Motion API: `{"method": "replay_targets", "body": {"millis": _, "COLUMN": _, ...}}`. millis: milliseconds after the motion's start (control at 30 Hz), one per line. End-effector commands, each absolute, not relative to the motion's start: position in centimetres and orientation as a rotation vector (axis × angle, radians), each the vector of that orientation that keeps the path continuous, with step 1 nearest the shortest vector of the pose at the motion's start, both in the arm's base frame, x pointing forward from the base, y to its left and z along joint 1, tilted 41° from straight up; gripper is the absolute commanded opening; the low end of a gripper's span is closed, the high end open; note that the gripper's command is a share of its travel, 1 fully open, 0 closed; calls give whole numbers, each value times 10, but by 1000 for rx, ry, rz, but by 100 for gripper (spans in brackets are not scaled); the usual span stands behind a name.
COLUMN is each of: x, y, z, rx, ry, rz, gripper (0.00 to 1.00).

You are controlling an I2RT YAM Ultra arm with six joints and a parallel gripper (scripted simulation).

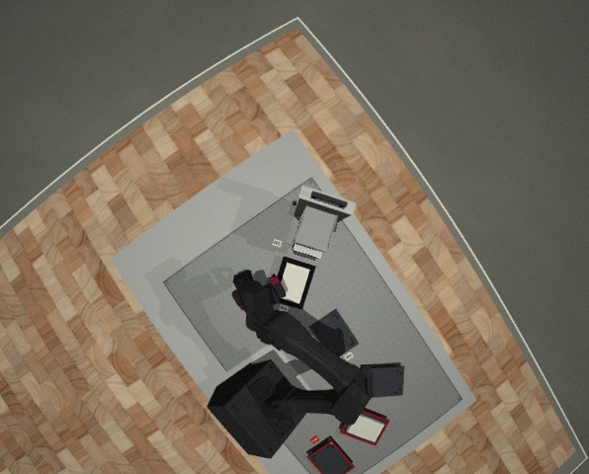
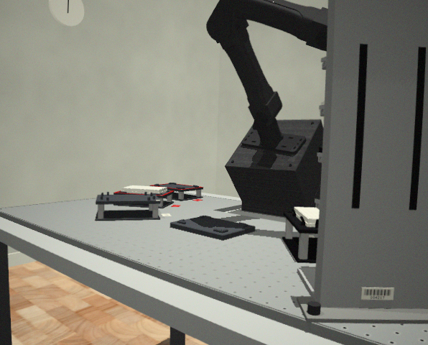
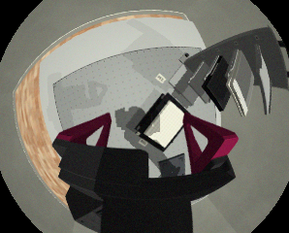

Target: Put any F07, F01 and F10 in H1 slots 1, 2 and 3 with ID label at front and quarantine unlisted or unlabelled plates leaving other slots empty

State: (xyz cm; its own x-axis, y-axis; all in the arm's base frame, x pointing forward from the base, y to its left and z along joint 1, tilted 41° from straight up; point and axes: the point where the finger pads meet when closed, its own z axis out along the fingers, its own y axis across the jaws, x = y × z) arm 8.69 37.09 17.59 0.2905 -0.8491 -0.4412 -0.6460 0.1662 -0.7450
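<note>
One plate (image 1: 295,280) sits on the landing nest just before the hotel (image 1: 321,218). Gripper (image 3: 146,138) spread wide, empty, high beside it. Read the label first, then square up and descend.

A grey table (image 2: 140,256) with dark legs stands on a wood-block floor (image 1: 106,214). Its top carries a perforated grey board (image 1: 386,306). On the board, seen from the side: a tall grey tower (image 2: 377,185) at near right, a low black pad (image 2: 212,226) in the middle, a black raised stand (image 2: 127,200) far left, two red-edged stands (image 2: 177,186) behind it, the arm's black base block (image 2: 277,178), and small white and red labels (image 2: 166,214).
</note>
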Motion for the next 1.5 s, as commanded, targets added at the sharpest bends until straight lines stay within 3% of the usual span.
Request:
{"method": "replay_targets", "body": {"millis": 0, "x": 78, "y": 375, "z": 173, "rx": -1664, "ry": 1384, "rz": -305, "gripper": 100}}
{"method": "replay_targets", "body": {"millis": 667, "x": 54, "y": 429, "z": 162, "rx": -2054, "ry": 1229, "rz": -553, "gripper": 100}}
{"method": "replay_targets", "body": {"millis": 1467, "x": 54, "y": 429, "z": 162, "rx": -2433, "ry": 999, "rz": -825, "gripper": 100}}
